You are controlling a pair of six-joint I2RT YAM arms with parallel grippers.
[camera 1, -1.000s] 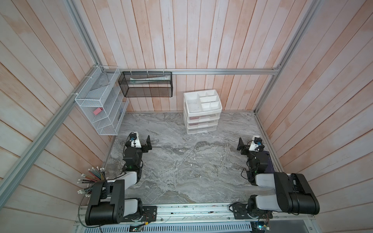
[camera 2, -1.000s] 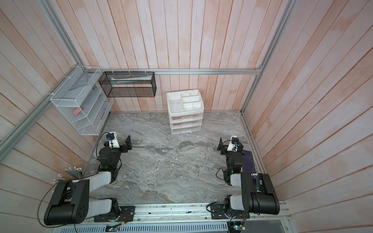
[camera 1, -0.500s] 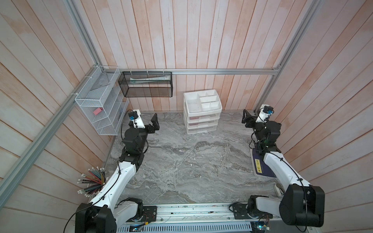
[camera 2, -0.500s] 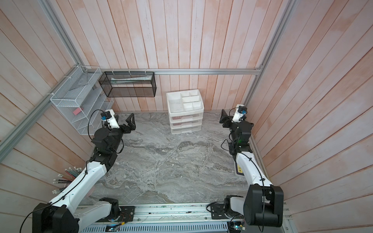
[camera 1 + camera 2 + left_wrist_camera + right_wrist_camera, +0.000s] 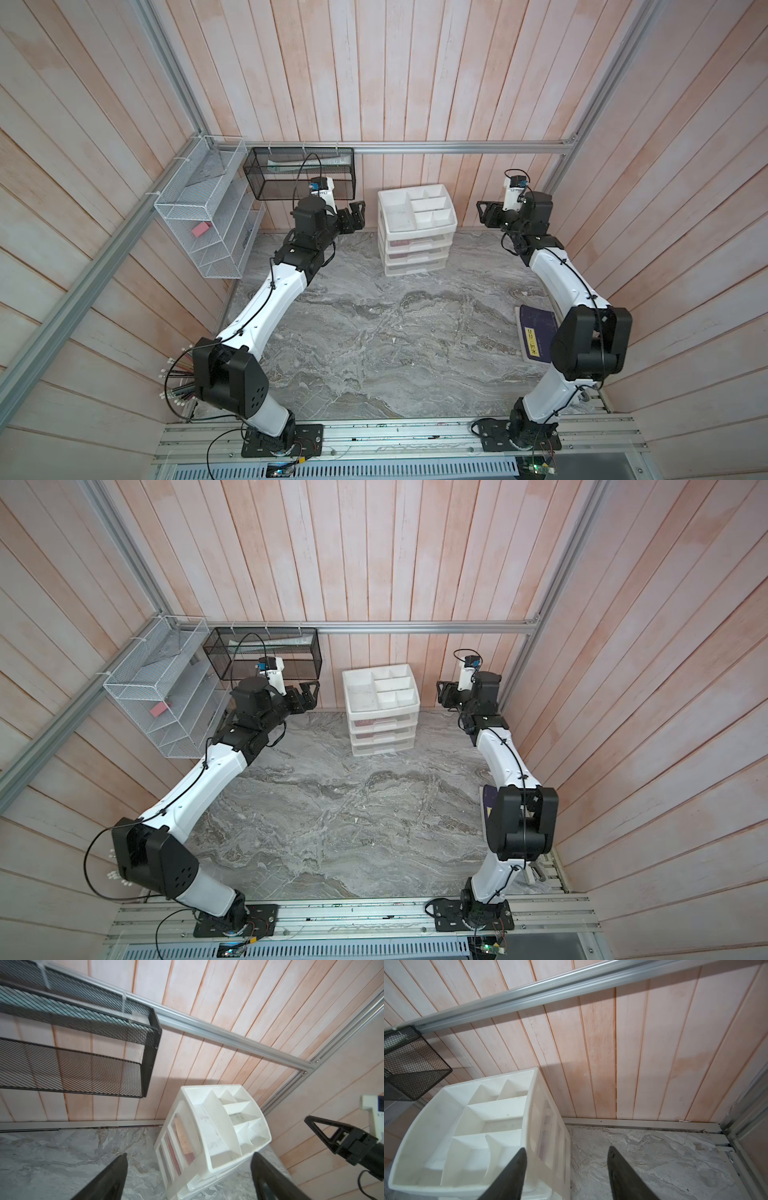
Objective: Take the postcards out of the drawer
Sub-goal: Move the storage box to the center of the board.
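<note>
Arms [image 5: 272,293] [image 5: 561,282] rose; left wrist, not right, shows postcards [image 5: 185,1142].

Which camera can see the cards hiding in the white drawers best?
The left wrist camera: it faces the left side of the drawer unit up close, so beige and red postcards show through. Both top views give only a faint reddish tint. The right wrist view shows the unit's top and side, no clear cards.

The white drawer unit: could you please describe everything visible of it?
The drawer unit is white, plastic-looking, with an open divided tray on top and three translucent drawers below, apparently shut. Reddish and beige shapes show through the unit's left side. It stands upright on the grey marbled table by the wooden wall; nothing else touches it.
</note>
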